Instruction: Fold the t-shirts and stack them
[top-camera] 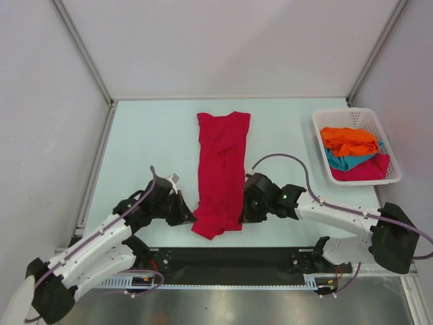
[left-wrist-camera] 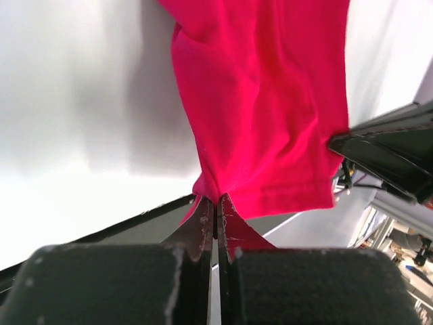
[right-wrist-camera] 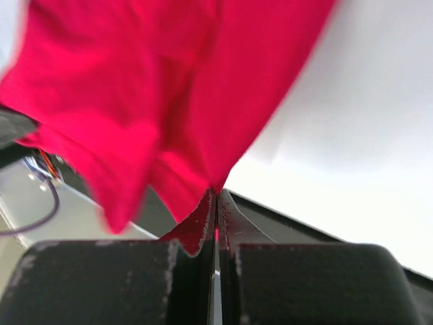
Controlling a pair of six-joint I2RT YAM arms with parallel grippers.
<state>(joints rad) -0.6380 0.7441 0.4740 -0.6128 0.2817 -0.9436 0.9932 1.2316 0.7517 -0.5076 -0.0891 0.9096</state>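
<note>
Your pale table [top-camera: 149, 135] carries a crimson t-shirt [top-camera: 222, 169], a long, wrinkled strip of soft cloth running from near the table's far edge towards the near edge. At the far right corner sits a white slatted basket [top-camera: 345, 113]. Crumpled inside it are an orange t-shirt [top-camera: 348, 140], a teal t-shirt [top-camera: 342, 162] and a red t-shirt [top-camera: 375, 169]. Your left gripper [left-wrist-camera: 215, 203] is clenched on the crimson t-shirt's near left corner. Your right gripper [right-wrist-camera: 215, 196] is pinched tight on its near right corner. The overhead view shows both at the cloth's near end, well apart from the basket. Only the wrist views show the cloth drawn between the closed dark fingers, and the left one shows the stitched hem.
</note>
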